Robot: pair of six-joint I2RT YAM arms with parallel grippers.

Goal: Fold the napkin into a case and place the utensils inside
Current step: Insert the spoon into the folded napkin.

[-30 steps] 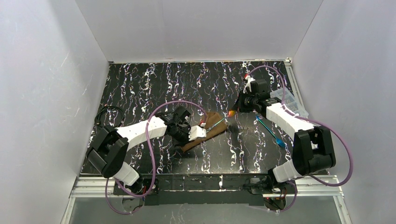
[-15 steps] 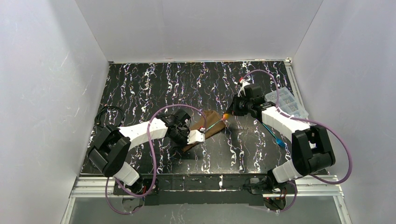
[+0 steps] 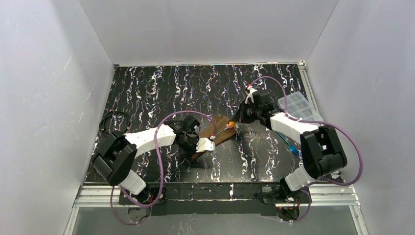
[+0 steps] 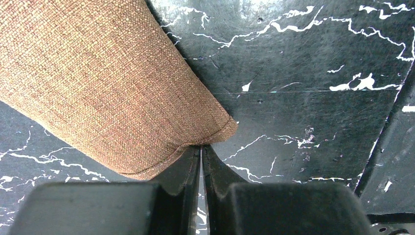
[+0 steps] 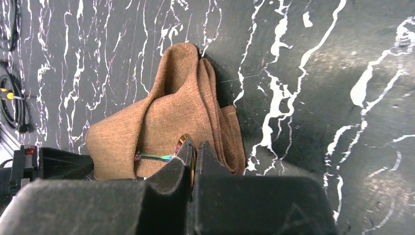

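The brown case [image 3: 221, 128] lies slanted at the table's middle, and its mouth faces my right gripper in the right wrist view [image 5: 181, 112]. My left gripper [image 3: 209, 143] is shut on the case's near corner, and the left wrist view [image 4: 201, 146] shows the woven cloth [image 4: 107, 88] pinched at the fingertips. My right gripper [image 3: 237, 122] is shut on the round end of a shiny iridescent utensil [image 5: 186, 145]. The utensil's thin teal handle [image 5: 154, 156] reaches into the case's opening. A second, blue utensil [image 3: 286, 139] lies on the table to the right.
A clear plastic compartment box [image 3: 299, 105] stands at the right edge, behind the right arm. A black cable [image 3: 111, 120] coils at the left near the left arm's base. White walls enclose the black marbled table [image 3: 161, 88].
My right gripper has moved left toward the case with the utensil, whose handle has gone further in. My left gripper has shifted slightly with the case's corner.
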